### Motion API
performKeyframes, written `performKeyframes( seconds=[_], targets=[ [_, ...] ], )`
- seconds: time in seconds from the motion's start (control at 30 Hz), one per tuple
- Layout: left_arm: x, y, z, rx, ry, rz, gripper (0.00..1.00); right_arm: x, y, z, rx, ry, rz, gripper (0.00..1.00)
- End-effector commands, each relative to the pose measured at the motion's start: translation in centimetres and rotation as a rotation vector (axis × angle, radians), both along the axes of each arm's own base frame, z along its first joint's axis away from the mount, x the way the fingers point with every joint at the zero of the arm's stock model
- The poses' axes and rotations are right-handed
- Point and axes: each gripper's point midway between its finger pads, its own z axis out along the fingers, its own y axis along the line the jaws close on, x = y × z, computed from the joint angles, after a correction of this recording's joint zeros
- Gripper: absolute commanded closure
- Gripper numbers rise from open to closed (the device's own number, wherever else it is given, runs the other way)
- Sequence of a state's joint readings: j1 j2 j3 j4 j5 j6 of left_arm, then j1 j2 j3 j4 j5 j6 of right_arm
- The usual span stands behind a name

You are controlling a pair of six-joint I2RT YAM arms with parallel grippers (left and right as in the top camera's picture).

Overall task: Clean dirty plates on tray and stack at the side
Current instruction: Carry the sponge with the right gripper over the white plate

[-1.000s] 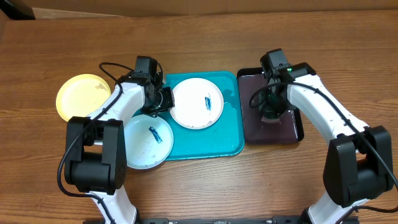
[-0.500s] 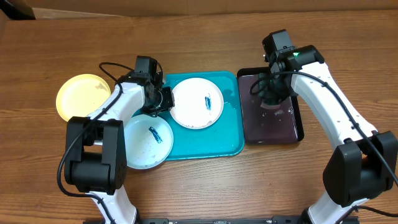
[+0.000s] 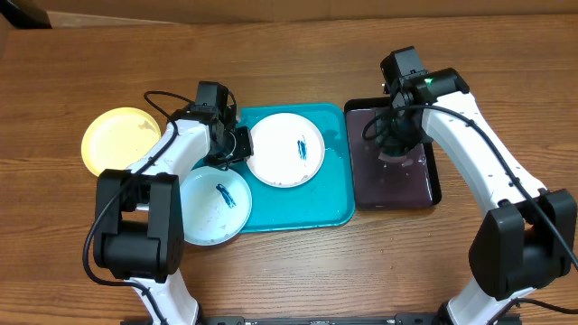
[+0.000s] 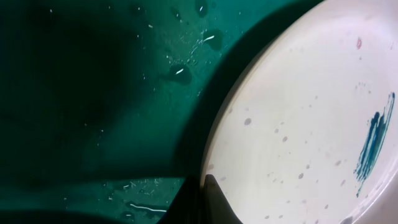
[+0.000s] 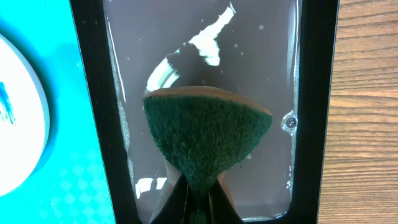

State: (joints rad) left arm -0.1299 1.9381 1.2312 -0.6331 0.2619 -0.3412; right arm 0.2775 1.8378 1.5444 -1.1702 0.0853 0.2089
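Observation:
A white plate (image 3: 286,150) with a blue-green smear lies on the turquoise tray (image 3: 307,206). My left gripper (image 3: 240,143) is shut on its left rim; the rim shows pinched between the jaws in the left wrist view (image 4: 261,143). A pale blue plate (image 3: 211,206) with a smear lies at the tray's front left edge. A yellow plate (image 3: 120,140) rests on the table to the left. My right gripper (image 3: 397,137) is shut on a green sponge (image 5: 207,137) and holds it over the black tray (image 3: 424,185). The white plate's edge shows in the right wrist view (image 5: 22,137).
The black tray (image 5: 93,93) holds shallow water and stands right of the turquoise tray (image 5: 68,180). Water drops lie on the turquoise tray (image 4: 124,93). Bare wooden table (image 3: 289,54) surrounds both trays.
My right gripper has lifted the sponge from the black tray's front toward its back. The left arm and plates have not moved.

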Motion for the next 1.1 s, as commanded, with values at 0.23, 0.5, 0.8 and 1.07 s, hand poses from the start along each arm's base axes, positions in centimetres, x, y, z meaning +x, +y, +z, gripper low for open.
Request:
performKeyframes(
  seconds=[0.23, 0.5, 0.8, 1.07],
  targets=[
    [-1.1, 0.3, 0.4, 0.004, 0.051, 0.01, 0.96, -0.7, 0.6, -1.1, 0.009, 0.014, 0.013, 0.96],
    [-1.0, 0.1, 0.5, -0.005, 0.049, 0.009, 0.96, -1.0, 0.7, -4.3, 0.004, 0.0, 0.041, 0.96],
    [-1.1, -1.0, 0.8, -0.07, 0.05, -0.005, 0.96, 2.6, 1.8, 4.2, 0.06, -0.121, 0.06, 0.96],
    [-1.0, -1.0, 0.8, -0.071, 0.045, -0.006, 0.96, 2.9, 10.5, 9.1, 0.39, -0.191, 0.232, 0.96]
  ],
)
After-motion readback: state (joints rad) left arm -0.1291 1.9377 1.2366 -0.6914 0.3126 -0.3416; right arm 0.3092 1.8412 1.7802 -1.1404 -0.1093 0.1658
